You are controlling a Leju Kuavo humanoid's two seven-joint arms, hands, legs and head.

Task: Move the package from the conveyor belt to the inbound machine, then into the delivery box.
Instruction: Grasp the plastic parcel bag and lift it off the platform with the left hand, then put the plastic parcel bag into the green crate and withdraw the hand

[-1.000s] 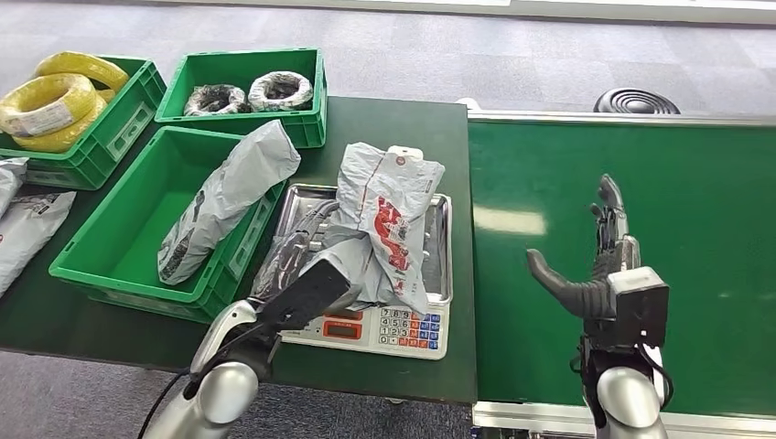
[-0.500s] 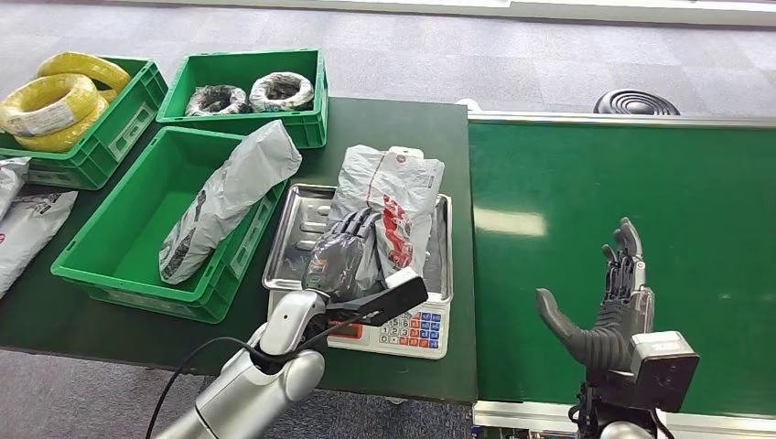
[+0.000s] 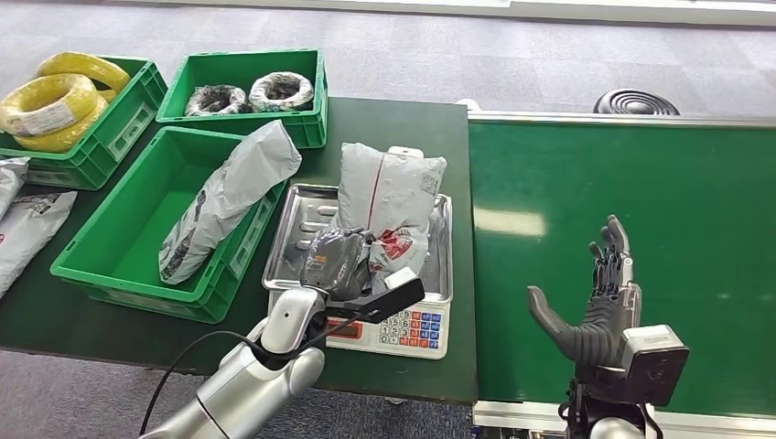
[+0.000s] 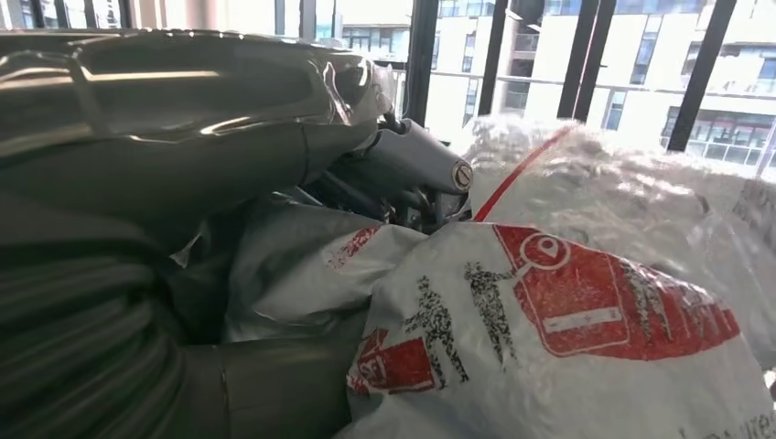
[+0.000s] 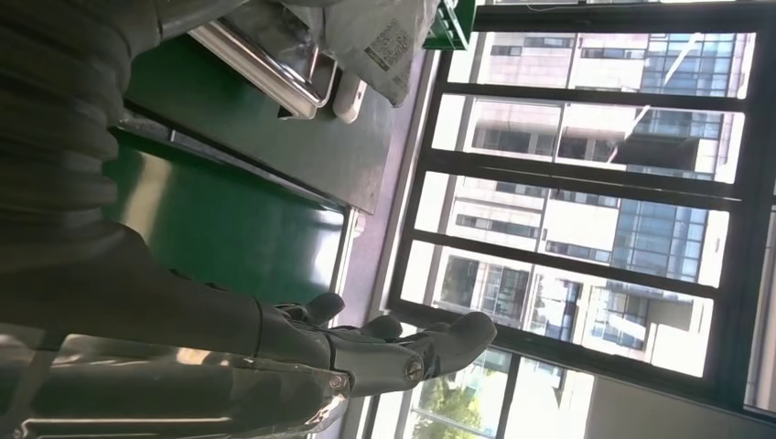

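The grey package with red print is lying on the steel tray of the weighing scale, its far end overhanging the tray's back edge toward the far edge of the dark green table. The left hand is resting on the near end of the package, its fingers curled down into the crumpled plastic and gripping it; in the left wrist view the fingers are pressing into the folds of the bag beside the red label. The right hand is hovering above the green conveyor belt, palm turned inward, fingers straight and spread apart from the thumb, holding nothing. Just left of the scale, the delivery box, a green crate, is holding 1 long grey parcel that is leaning up over the crate's right rim, lying between the scale and the crate's open floor. Behind it, 2 more green crates are standing: one with yellow cable coils, one with black and white coils. More grey bags are lying at the table's left edge. A black ribbed disc is sitting on the floor beyond the belt.
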